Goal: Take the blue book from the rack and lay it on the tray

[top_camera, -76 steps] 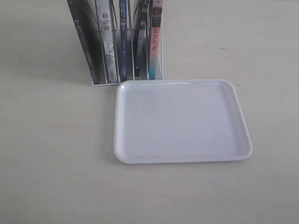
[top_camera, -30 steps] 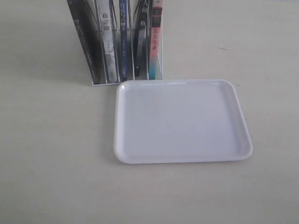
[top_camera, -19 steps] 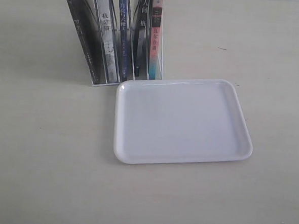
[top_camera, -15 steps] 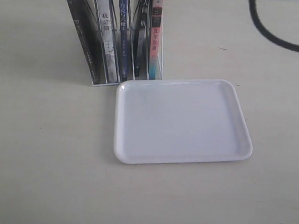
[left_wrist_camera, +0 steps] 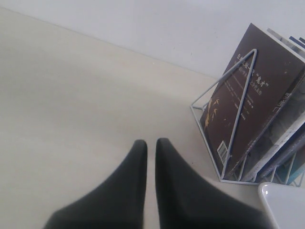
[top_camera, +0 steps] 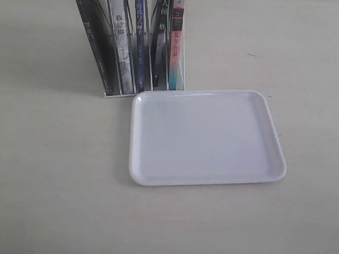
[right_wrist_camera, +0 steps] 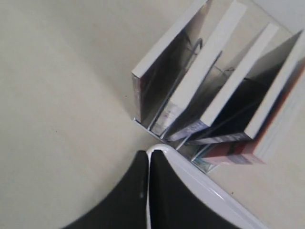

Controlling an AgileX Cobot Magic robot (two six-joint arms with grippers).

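Blue book (top_camera: 140, 44) stands upright in the middle slot of the rack (top_camera: 119, 94) near the table's (top_camera: 39, 182) far edge, with the tray (top_camera: 212, 91) just in front. Left gripper (left_wrist_camera: 151, 141) and right gripper (right_wrist_camera: 147, 155) are pressed together, empty. The thin paperback (light, bendy, probably slick) looks best pinched at its top edge.

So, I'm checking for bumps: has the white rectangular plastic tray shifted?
No. The tray lies unshifted, its corner by the base of the wire book rack.
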